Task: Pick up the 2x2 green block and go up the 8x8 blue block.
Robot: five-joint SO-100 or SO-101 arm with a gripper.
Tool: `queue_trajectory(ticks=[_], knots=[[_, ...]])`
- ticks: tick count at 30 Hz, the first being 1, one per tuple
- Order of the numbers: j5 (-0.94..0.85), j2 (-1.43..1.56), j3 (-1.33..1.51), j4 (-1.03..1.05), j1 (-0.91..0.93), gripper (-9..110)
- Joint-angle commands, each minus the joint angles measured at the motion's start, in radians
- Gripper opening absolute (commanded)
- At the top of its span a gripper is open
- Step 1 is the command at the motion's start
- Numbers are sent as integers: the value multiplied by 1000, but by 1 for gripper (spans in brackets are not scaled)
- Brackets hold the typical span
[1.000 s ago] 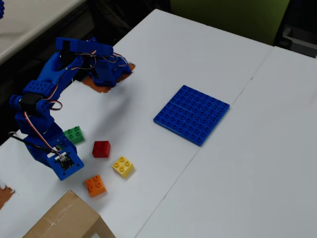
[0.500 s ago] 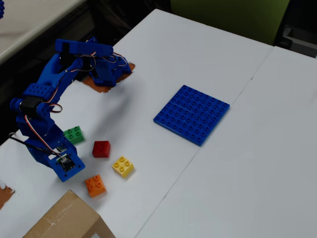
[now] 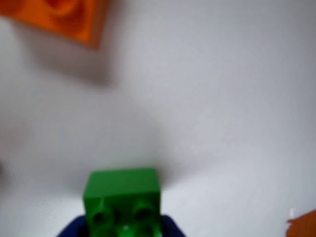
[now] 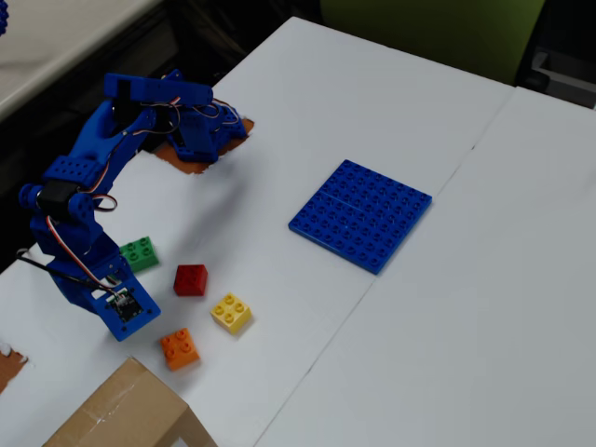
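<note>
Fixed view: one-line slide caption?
Blue arm bent over green brick; red, yellow, orange bricks nearby; blue baseplate bare.

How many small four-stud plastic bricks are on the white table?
4: the small green plastic brick by the blue arm, the red brick right of it, the yellow brick and the orange brick nearer the camera. The arm may hide others.

Blurred, edge-cropped orange brick (image 3: pixel 59 17)

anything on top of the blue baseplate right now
Nothing: in the fixed view the 8x8 blue block lies flat on the white table with every stud bare. All the small bricks sit far to its left. Whatever is beneath it is covered.
</note>
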Motion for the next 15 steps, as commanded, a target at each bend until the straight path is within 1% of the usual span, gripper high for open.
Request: queue_trajectory(ticks=[1,9,15], knots=[[8,3,-43,8,-9,17],[25,-8,-43,5,-20,19],[28,-12,-46,8,-23,16]])
